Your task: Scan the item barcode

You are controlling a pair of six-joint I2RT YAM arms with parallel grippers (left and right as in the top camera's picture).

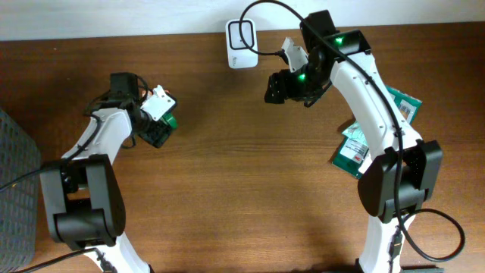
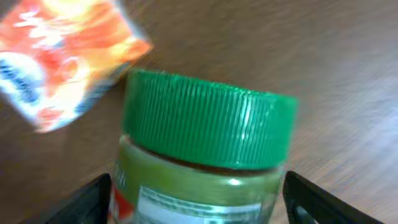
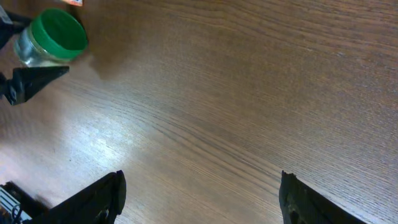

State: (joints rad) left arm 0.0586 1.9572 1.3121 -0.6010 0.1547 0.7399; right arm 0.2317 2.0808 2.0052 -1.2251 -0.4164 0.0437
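The item is a glass jar [image 2: 199,186] with a ribbed green lid [image 2: 208,121] and a white label. It sits between the two black fingers [image 2: 90,202] of my left gripper [image 2: 198,202], which are still closing on it. In the overhead view that gripper [image 1: 158,130] is at the left of the table, and the jar's green lid [image 1: 170,121] pokes out of it. The right wrist view shows the jar [image 3: 51,36] far off at the upper left. My right gripper [image 3: 199,196] hangs open over bare wood, near the white scanner [image 1: 241,44] at the back edge.
An orange and white packet [image 2: 62,56] lies just beyond the jar. Green packets [image 1: 355,148] lie under the right arm at the right side, with another [image 1: 403,105] behind it. A dark grey bin [image 1: 14,189] stands at the left edge.
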